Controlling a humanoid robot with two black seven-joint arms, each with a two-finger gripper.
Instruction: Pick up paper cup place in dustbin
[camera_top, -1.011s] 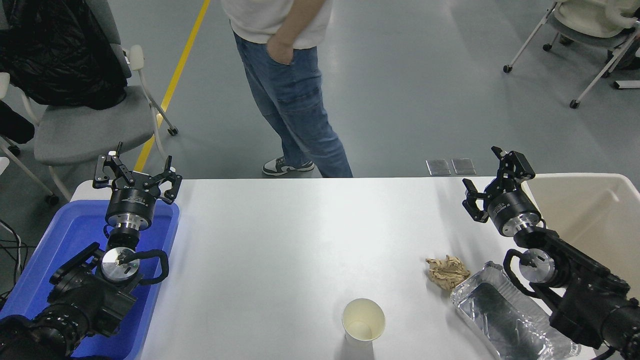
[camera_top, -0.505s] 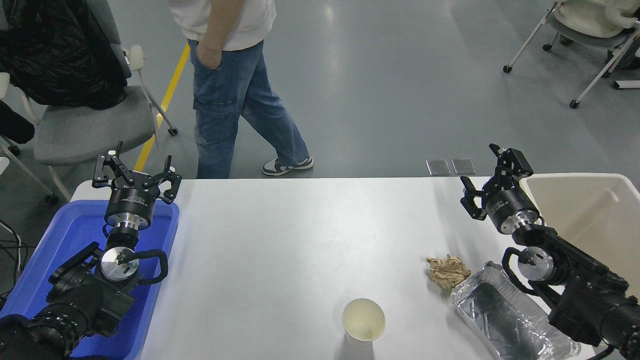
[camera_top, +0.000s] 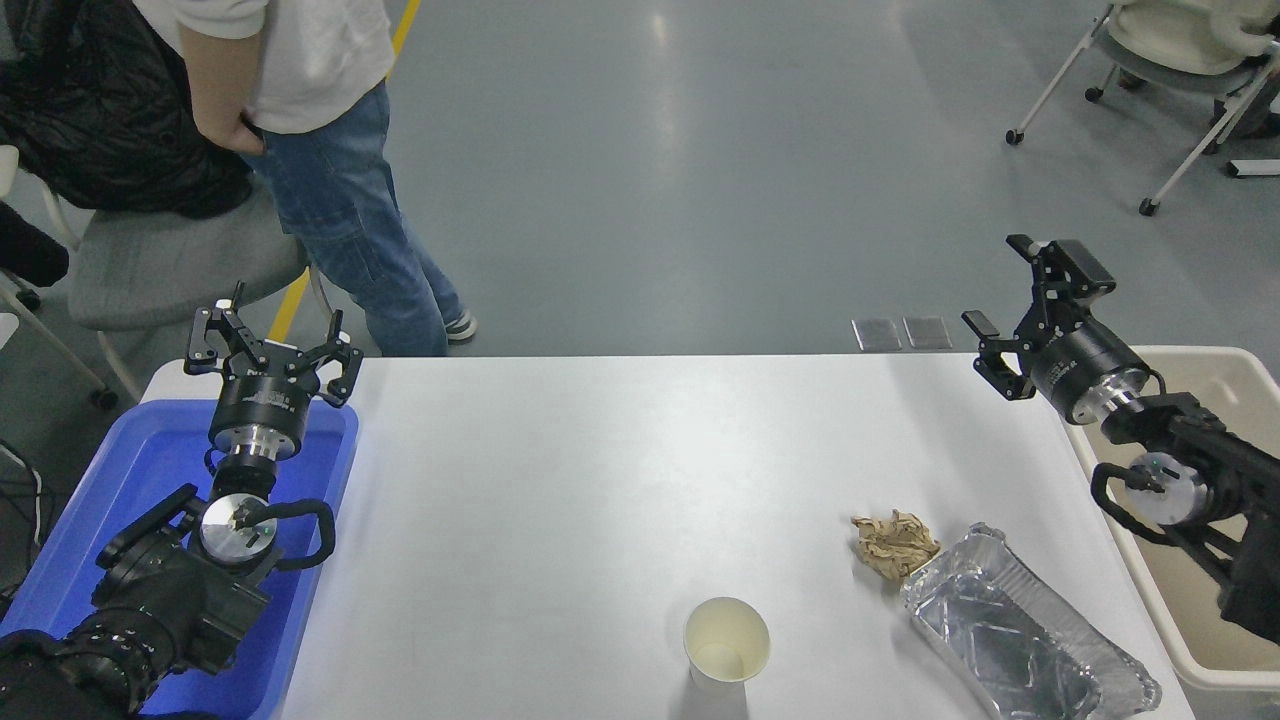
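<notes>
The paper cup (camera_top: 727, 641) stands upright near the table's front edge, white with a cream inside, nothing touching it. The beige dustbin (camera_top: 1215, 668) sits at the table's right end, partly hidden by my right arm. My right gripper (camera_top: 1020, 295) is open and empty, raised over the table's far right corner, next to the dustbin's far rim and far from the cup. My left gripper (camera_top: 272, 345) is open and empty, parked at the table's far left corner above the blue tray.
A crumpled brown paper wad (camera_top: 893, 545) and a crinkled foil tray (camera_top: 1025, 640) lie right of the cup. A blue plastic tray (camera_top: 140, 470) sits at the table's left end. A person (camera_top: 330, 170) stands beyond the far left corner by a grey chair (camera_top: 170, 265).
My right arm has lifted and swung right and away, uncovering the foil tray. The person has walked from the table's far middle to the left. The left arm has not moved.
</notes>
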